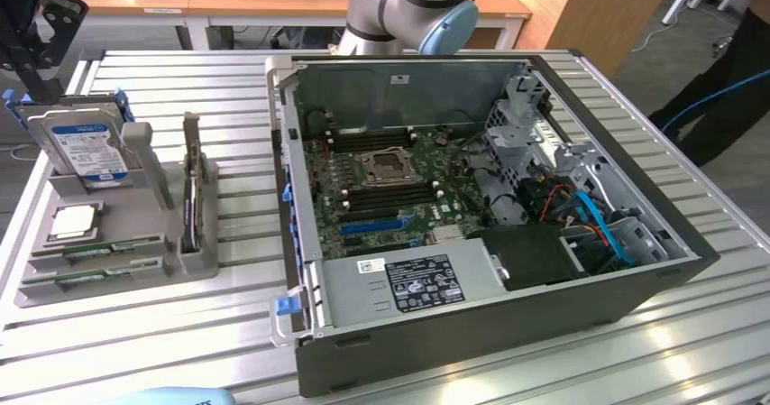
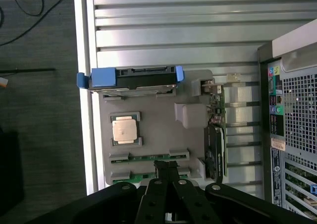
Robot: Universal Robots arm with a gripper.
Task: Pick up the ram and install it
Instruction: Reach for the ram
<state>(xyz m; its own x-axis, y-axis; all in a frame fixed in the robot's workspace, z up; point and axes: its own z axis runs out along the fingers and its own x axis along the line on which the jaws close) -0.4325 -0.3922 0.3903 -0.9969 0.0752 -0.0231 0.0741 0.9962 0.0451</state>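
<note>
Two ram sticks, thin green boards, lie in slots at the near end of a grey holder [image 1: 142, 214] at the exterior view's left: one ram [image 1: 99, 249] and a second ram [image 1: 87, 277] beside it. In the wrist view the first ram [image 2: 144, 157] shows whole, while the second ram [image 2: 130, 175] is partly covered by my gripper [image 2: 167, 165]. Its black fingers are pressed together, shut with nothing between them, hovering over the two sticks. The open computer case [image 1: 626, 288] lies on the table with its motherboard [image 1: 385, 188] exposed.
The holder [image 2: 158, 135] also carries a blue-labelled hard drive [image 1: 87, 148], a square silver processor [image 1: 75, 220] and an upright expansion card [image 1: 193, 188]. The arm's base [image 1: 403, 8] stands behind the case. A person's dark clothing [image 1: 734, 80] is at the exterior view's right.
</note>
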